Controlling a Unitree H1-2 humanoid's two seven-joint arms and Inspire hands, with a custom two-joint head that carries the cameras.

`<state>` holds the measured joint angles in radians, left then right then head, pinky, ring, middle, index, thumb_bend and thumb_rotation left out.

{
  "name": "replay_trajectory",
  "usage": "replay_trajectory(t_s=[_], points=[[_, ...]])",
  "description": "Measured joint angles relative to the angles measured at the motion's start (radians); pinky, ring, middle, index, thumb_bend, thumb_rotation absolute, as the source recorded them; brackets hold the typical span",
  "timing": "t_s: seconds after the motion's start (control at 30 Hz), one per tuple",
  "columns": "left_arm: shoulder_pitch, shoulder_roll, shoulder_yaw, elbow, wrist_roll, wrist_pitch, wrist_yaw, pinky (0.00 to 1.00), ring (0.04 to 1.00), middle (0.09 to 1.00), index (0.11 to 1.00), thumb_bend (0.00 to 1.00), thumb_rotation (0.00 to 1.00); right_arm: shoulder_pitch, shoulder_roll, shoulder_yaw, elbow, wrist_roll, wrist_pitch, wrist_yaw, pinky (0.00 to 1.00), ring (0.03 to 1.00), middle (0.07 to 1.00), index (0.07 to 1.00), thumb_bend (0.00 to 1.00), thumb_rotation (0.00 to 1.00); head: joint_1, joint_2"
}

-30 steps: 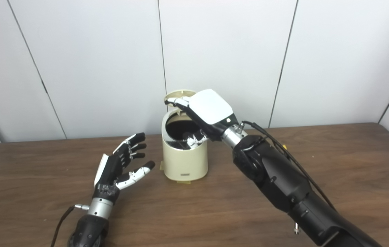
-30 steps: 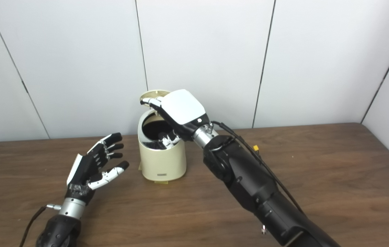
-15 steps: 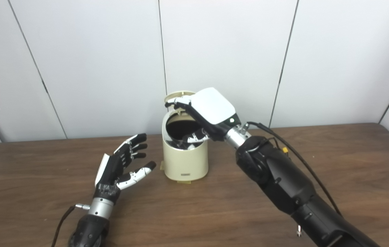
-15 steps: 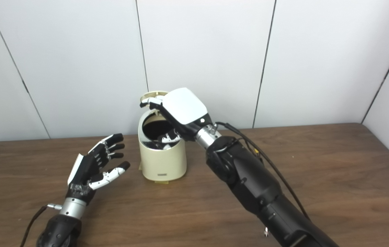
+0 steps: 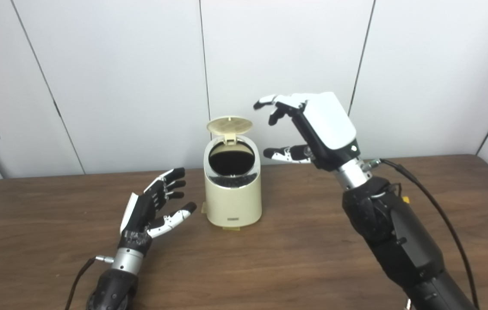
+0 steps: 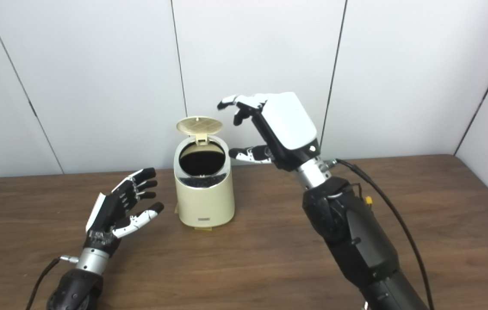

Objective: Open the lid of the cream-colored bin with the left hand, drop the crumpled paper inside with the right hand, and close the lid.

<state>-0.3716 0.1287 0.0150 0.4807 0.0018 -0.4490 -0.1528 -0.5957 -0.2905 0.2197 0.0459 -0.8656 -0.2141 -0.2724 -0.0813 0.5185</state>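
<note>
The cream-colored bin [image 5: 232, 198] stands on the brown table [image 5: 269, 258] near the wall. Its round lid [image 5: 229, 125] is tipped up at the back, and the opening [image 5: 231, 159] looks dark; no crumpled paper shows in either view. My right hand [image 5: 312, 127] hovers open to the right of the bin and above its top, fingers spread, holding nothing. My left hand [image 5: 153, 206] is open just above the table to the left of the bin, palm turned toward it, apart from it.
White wall panels [image 5: 278, 51] rise close behind the bin. A cable [image 5: 437, 211] runs along my right forearm. A small yellowish tab [image 5: 231, 227] pokes out at the bin's base.
My right hand has lifted out of the bin's opening and swung to the right and up, fingers spread. The lid stays up. My left hand has not moved.
</note>
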Motion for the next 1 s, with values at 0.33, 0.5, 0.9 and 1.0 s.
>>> replay_trajectory(t_s=[0.33,0.5,0.9,1.0], points=[[0.003,0.001,0.002,-0.014,0.001,0.003,0.001,0.74,0.815,0.848,0.853,0.66,0.17,0.213,0.095,-0.153,-0.04,0.461,0.052,0.102,0.49,0.619,0.677,0.73,0.66,0.14,0.006,0.006],[0.008,-0.002,0.003,-0.017,-0.013,0.008,-0.004,0.74,0.813,0.852,0.854,0.65,0.15,0.289,0.117,-0.234,0.007,0.793,0.123,0.252,0.63,0.696,0.779,0.825,0.71,0.25,0.006,0.006],[0.011,-0.002,-0.001,-0.021,-0.024,0.007,-0.002,0.72,0.803,0.845,0.854,0.64,0.15,0.359,0.116,-0.273,0.14,0.899,0.132,0.306,0.63,0.67,0.769,0.808,0.78,0.26,0.057,-0.009],[0.013,-0.002,-0.004,-0.027,-0.005,0.007,0.007,0.71,0.801,0.842,0.849,0.62,0.22,0.376,0.116,-0.275,0.142,0.899,0.122,0.308,0.63,0.668,0.761,0.801,0.79,0.24,0.075,-0.028]])
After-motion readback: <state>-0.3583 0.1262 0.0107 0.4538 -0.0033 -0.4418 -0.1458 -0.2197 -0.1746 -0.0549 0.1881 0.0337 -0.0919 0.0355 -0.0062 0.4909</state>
